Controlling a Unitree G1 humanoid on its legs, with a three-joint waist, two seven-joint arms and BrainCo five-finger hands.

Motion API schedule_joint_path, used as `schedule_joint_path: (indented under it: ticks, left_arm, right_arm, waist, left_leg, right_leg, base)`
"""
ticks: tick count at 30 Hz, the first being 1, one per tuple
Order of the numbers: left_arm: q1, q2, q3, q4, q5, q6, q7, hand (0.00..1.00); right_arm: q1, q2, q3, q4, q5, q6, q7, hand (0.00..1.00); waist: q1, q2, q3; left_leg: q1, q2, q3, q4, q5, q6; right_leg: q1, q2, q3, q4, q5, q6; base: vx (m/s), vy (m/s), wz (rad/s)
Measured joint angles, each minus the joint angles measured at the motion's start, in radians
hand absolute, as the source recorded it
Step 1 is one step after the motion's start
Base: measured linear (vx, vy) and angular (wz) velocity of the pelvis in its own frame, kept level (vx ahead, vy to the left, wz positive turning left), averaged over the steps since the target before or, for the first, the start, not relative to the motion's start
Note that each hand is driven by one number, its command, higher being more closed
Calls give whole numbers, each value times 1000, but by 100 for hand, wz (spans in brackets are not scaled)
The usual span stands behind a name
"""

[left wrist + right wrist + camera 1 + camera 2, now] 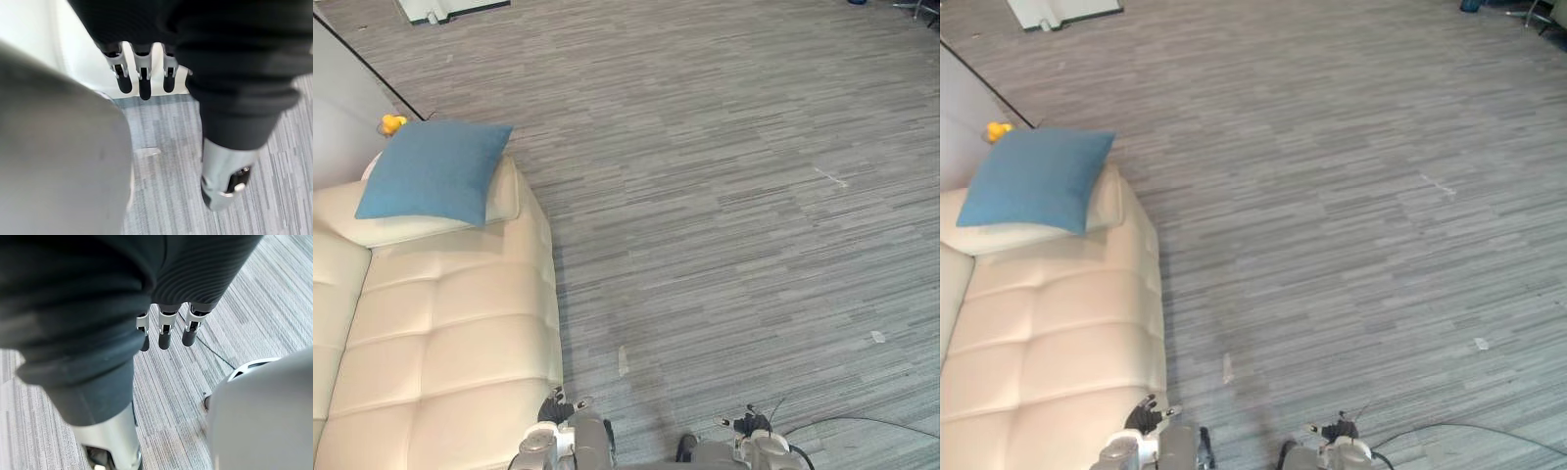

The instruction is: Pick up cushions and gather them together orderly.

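A blue cushion lies on top of the armrest at the far end of the cream sofa, on the left. Both arms hang low at the near edge of the eye views, well short of the cushion. My left hand points down beside the sofa's near corner with relaxed, straight fingers and nothing in it. My right hand hangs over the grey carpet, its fingers also straight and empty.
A small yellow object sits behind the cushion against the pale wall. Striped grey carpet spreads to the right of the sofa. A white base stands at the far edge.
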State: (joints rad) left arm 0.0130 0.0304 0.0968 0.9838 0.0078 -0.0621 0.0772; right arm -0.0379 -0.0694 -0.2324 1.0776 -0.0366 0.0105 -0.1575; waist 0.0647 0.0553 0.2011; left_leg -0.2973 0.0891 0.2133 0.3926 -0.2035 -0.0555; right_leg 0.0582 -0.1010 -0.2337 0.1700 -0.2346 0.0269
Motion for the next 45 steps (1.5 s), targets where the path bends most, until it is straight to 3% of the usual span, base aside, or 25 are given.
schedule_joint_path:
  ticks: [1, 2, 4, 6, 9, 10, 13, 16, 18, 20, 21, 22, 23, 24, 25, 27, 29, 32, 34, 36, 37, 40, 42, 44, 45]
  left_arm:
    - [0, -3, 0, -1, -2, 0, -1, 0]
    - [-2, -1, 2, -2, -1, -1, -1, 0]
    - [-10, 26, 8, -4, 0, -1, -2, 0]
    - [-11, 21, 38, -10, -6, 0, -6, 0]
    - [15, 15, 29, 10, -9, 4, -12, 0]
    - [7, 32, 19, 16, -10, 8, -15, 0]
    - [11, 38, 21, 30, -9, 22, -14, 0]
    - [11, 36, 21, 31, -9, 25, -13, 0]
    - [8, 34, 18, 31, -9, 25, -11, 0]
    - [11, 39, 1, 40, -7, 24, -4, 0]
    - [9, 37, 4, 46, -2, 23, -1, 0]
    - [6, 18, 4, 55, 1, 22, 5, 0]
    - [7, 12, 4, 56, 2, 19, 5, 0]
    - [12, -8, 14, 51, 7, 17, 7, 0]
    - [11, -13, 46, 45, 8, 18, 6, 0]
    - [12, -25, 80, 24, 8, 19, 6, 0]
    - [9, -24, 78, -4, 7, 16, 5, 0]
    - [6, -4, 40, -23, 7, 4, 5, 0]
    - [-6, -1, 19, -20, 7, 3, 6, 0]
    - [-9, 13, 9, -11, 7, 3, 6, 0]
    - [-7, 42, -6, -5, 4, 4, 6, 0]
    - [-11, 55, -7, 15, -4, 4, 4, 0]
    - [-9, 52, -6, 42, -8, 8, 1, 0]
    - [-7, 54, -8, 69, -3, 13, -5, 0]
    - [-7, 53, -9, 70, -2, 15, -6, 0]
  right_arm:
    - [1, -1, 1, 1, 0, 1, -2, 0]
    - [0, -1, 0, 1, 0, 1, -3, 0]
    - [-12, 34, 5, -1, -1, 0, -5, 0]
    - [-15, 41, 2, -1, -2, 0, -2, 0]
    - [10, 29, 2, -2, -3, -3, 2, 0]
    - [14, 37, 4, -2, -5, -1, 4, 0]
    - [23, 25, 1, -8, -3, -2, 11, 0]
    - [7, 20, 2, -22, -4, -3, 12, 0]
    - [9, 21, 1, -42, -2, -7, 11, 0]
    - [11, 23, 1, -38, -2, -5, 11, 0]
    - [12, 20, -4, -38, -1, -5, 11, 0]
    - [0, 6, -2, -37, -4, -5, 11, 0]
    - [-5, 3, -3, -37, -4, -5, 11, 0]
    - [-14, 3, -6, -38, -5, -5, 12, 0]
    - [-13, 10, -11, -43, -6, -4, 13, 0]
    - [-9, 7, -7, -42, -3, -1, 9, 0]
    - [-6, 20, 0, -41, 2, -2, 7, 0]
    - [-5, 40, -1, -41, 17, -3, 7, 0]
    - [-7, 29, -4, -41, 17, -2, 6, 0]
    - [-3, 31, -17, -35, 17, 1, 5, 0]
    - [1, 47, -17, -34, 16, 6, 5, 0]
    - [-19, 52, -19, -34, 16, 6, 7, 0]
    - [-14, 51, -20, -31, 16, 5, 13, 0]
    - [3, 60, -23, -29, 14, 8, 27, 0]
    - [16, 67, -23, -24, 14, 8, 31, 0]
  waist:
    - [8, -1, 0]
    - [18, -10, 0]
    - [26, -57, -11]
    - [37, -62, -11]
    - [41, -35, -47]
    - [28, -73, -40]
    - [15, -65, -29]
    - [-8, -44, -20]
    - [-15, -42, -17]
    - [-24, -78, -13]
    - [-29, -80, -15]
    - [-28, -45, -17]
    - [-24, -38, -20]
    - [-21, -12, -16]
    - [-21, -1, -13]
    - [-20, 7, -2]
    - [-3, 1, 8]
    - [-3, -27, 5]
    - [-6, -27, 5]
    - [-2, -44, 3]
    - [-1, -81, -16]
    - [0, -96, -21]
    - [-4, -91, -24]
    - [-13, -83, -24]
    - [-21, -82, -21]
  left_leg:
    - [7, -20, 2, -129, 149, 16]
    - [22, -31, 12, -144, 175, 48]
    - [39, -59, 41, -118, 142, 94]
    - [17, -41, 56, 2, 107, 121]
    - [119, -35, 59, -58, -9, 99]
    - [185, -88, 32, -85, -30, 113]
    - [343, -96, -12, -154, -50, 113]
    - [432, -51, -52, -202, -50, 113]
    - [462, -17, -102, -228, -51, 110]
    - [504, -24, -181, -239, -89, 52]
    - [517, -17, -213, -237, -111, 34]
    - [528, 15, -253, -219, -119, 28]
    - [519, 21, -258, -193, -119, 28]
    - [463, 41, -282, -73, -114, 19]
    - [377, 56, -287, 100, -82, -34]
    - [231, 112, -254, 411, 2, -65]
    - [146, 167, -147, 571, -26, -41]
    - [65, 135, 10, 366, -66, -21]
    - [51, 76, 119, 18, 36, 12]
    - [64, 46, 167, -70, 135, 60]
    - [74, 4, 179, -128, 144, 68]
    - [92, -21, 160, -142, 134, 84]
    - [165, -51, 149, -170, 115, 104]
    - [273, -75, 81, -231, 81, 103]
    - [291, -82, 65, -237, 77, 107]
  right_leg:
    - [33, -3, 3, -21, -7, 31]
    - [46, -11, 8, -27, -11, 38]
    - [98, -35, 19, -112, 64, 72]
    - [123, -38, 40, -94, 109, 77]
    - [35, -49, 55, 267, 88, 145]
    - [-77, -118, 69, 570, 85, 181]
    - [-190, -144, -7, 739, -14, 89]
    - [-281, -110, -97, 567, -50, 46]
    - [-349, -51, -53, 327, 13, 54]
    - [-352, -28, 89, 59, 206, 84]
    - [-351, -20, 102, 97, 265, 55]
    - [-364, -8, 75, 185, 185, 27]
    - [-369, -8, 71, 205, 166, 18]
    - [-355, -7, 29, 234, 127, 2]
    - [-328, -8, -2, 244, 92, -11]
    - [-241, 0, -58, 219, 55, -35]
    - [-129, 12, -100, 161, 38, -48]
    - [-8, -9, -171, 49, 42, -42]
    - [52, -23, -240, -4, 44, -8]
    - [82, -35, -254, -14, 25, 27]
    - [85, -55, -272, -42, 49, 64]
    - [107, -67, -272, -47, 96, 88]
    - [115, -104, -254, 77, 106, 97]
    - [10, -191, -198, 469, 144, 52]
    - [-23, -203, -164, 548, 111, 52]
  base:
    - [360, 148, -9]
    - [487, 150, -5]
    - [507, 109, 6]
    - [447, 161, 5]
    - [352, 165, 8]
    - [437, 59, 58]
    - [467, 6, 52]
    - [447, -107, 57]
    - [457, -246, 75]
    - [445, -341, 107]
    - [466, -378, 98]
    - [288, -222, 59]
    - [458, -329, 54]
    - [441, -319, 61]
    - [523, -382, 67]
    - [460, -260, 73]
    - [434, -169, 56]
    - [321, -81, 58]
    - [380, 30, 74]
    - [347, 71, 58]
    - [343, 72, 48]
    - [328, 91, 32]
    - [281, 127, 34]
    - [302, 112, 66]
    - [264, 3, 81]
